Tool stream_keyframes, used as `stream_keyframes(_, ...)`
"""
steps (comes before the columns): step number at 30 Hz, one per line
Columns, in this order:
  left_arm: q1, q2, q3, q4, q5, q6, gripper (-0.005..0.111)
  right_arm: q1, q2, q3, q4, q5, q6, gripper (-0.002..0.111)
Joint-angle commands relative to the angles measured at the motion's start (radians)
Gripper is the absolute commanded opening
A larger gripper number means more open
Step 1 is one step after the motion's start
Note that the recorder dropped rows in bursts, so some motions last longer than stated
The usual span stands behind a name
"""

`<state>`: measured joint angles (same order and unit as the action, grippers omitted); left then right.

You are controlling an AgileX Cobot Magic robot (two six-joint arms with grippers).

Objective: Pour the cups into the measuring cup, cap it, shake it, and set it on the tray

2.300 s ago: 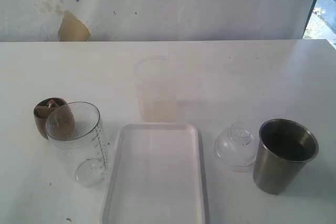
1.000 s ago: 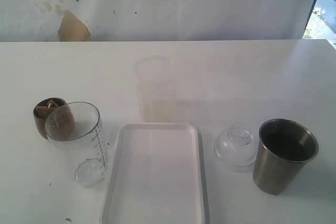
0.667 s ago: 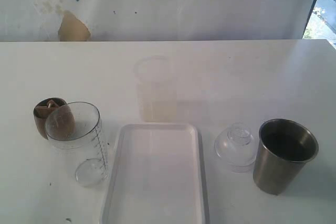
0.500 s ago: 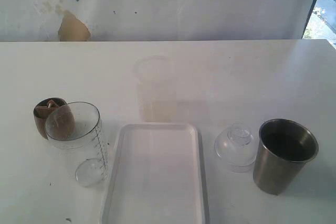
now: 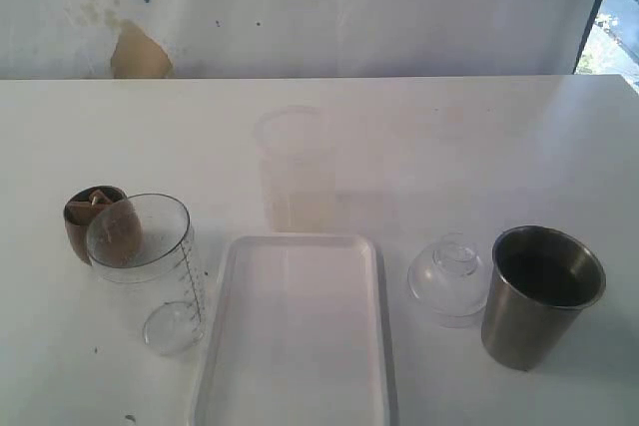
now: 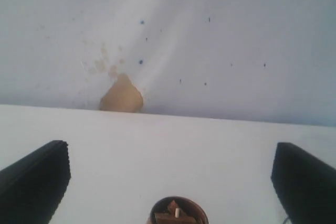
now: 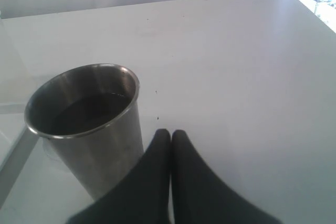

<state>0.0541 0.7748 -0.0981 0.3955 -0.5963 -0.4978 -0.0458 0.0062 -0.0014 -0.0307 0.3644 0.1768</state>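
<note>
My left gripper (image 6: 169, 169) gapes wide, empty, near the wooden cup (image 6: 178, 213); my right gripper (image 7: 170, 135), pressed closed on nothing, sits beside the tumbler (image 7: 86, 124).

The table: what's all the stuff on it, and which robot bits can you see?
wooden cup: one, brown, far left, behind the measuring cup
measuring cup: one, clear with black lines, left of the tray
tray: one, white, front middle
frosted beaker: one, pale see-through, behind the tray
domed lid: one, clear, right of the tray
steel tumbler: one, silver-grey, far right
table: one, white, under everything
left gripper: one, black, open wide, facing the wooden cup
right gripper: one, black, shut, beside the steel tumbler
</note>
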Motion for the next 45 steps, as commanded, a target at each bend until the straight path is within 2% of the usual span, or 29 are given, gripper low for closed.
stream_keyframes(1,-0.004,0.154,-0.004,0.018,-0.117,0.038,0.105,0.005,-0.006,0.001,-0.006,-0.013,0.004,0.0)
stream_keyframes(12,-0.004,0.444,-0.006,-0.026,-0.296,0.14,0.105,0.005,-0.006,0.001,-0.006,-0.013,0.004,0.0)
stream_keyframes(15,-0.004,0.498,-0.035,-0.035,-0.296,0.137,0.105,0.005,-0.006,0.001,-0.006,-0.013,0.004,0.0)
stream_keyframes(20,-0.004,0.572,-0.066,0.085,-0.333,0.139,0.105,0.005,-0.006,0.001,-0.006,-0.013,0.004,0.0)
stream_keyframes(35,-0.004,0.855,-0.143,0.096,-0.365,0.238,0.105,0.005,-0.006,0.001,-0.006,-0.013,0.023,0.0)
stream_keyframes(45,-0.004,0.949,-0.176,0.103,-0.388,0.267,0.105,0.005,-0.006,0.001,-0.006,-0.013,0.023,0.0)
